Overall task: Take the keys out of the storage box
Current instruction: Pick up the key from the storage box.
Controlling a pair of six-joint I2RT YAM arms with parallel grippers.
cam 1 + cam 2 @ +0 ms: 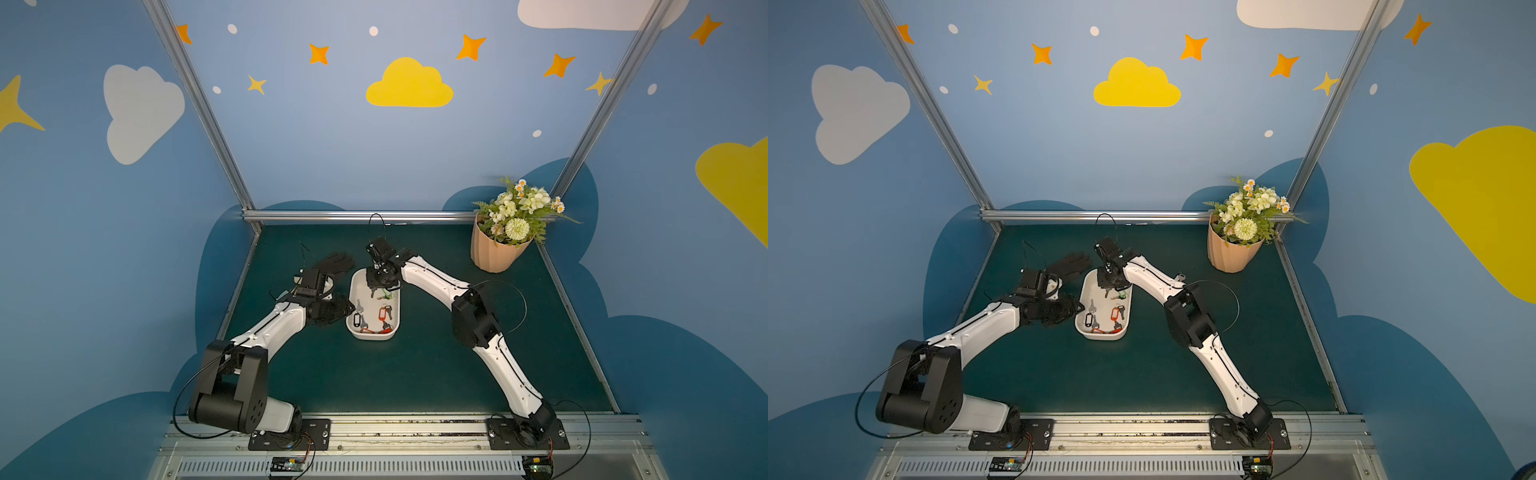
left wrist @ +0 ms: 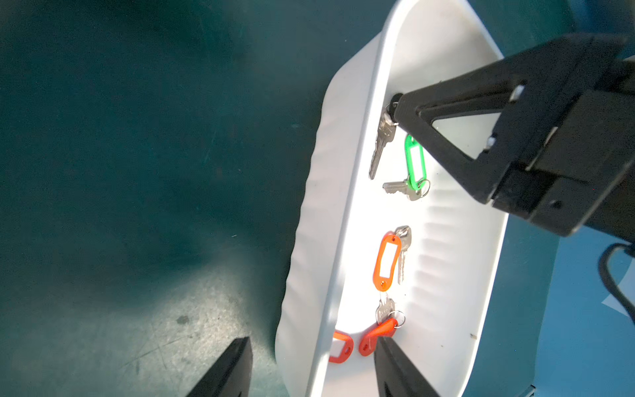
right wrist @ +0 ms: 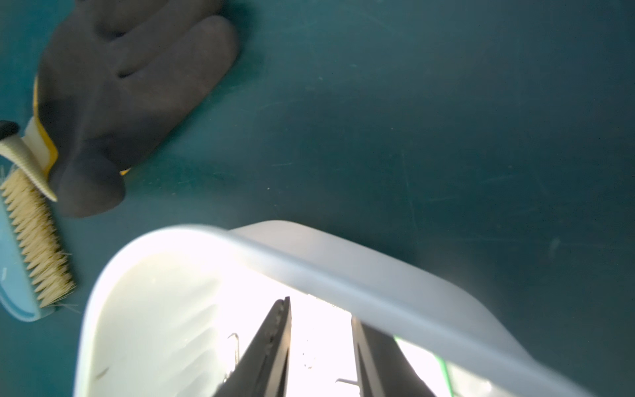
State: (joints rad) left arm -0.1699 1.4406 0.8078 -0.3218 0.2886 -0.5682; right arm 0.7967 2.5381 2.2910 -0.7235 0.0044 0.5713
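Storage box (image 1: 374,335) sits near the middle of the worktop (image 1: 415,374); keys (image 2: 386,261) lie inside. Right pincer (image 3: 321,319) dips into its far end, jaws part-closed at a black-tagged key (image 2: 381,144); grip cannot be confirmed. Left pincer (image 2: 312,340), open and empty, straddles the wall facing the worktop's left edge, probably steadying the box.

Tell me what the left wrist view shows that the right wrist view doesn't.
Left wrist only: the orange-tagged key, two red tags, and a silver key at the tip of the right gripper. Right wrist only: a black glove and a bristle brush. Both: the white storage box, green mat, right gripper, and the green tag (a sliver in the right wrist view).
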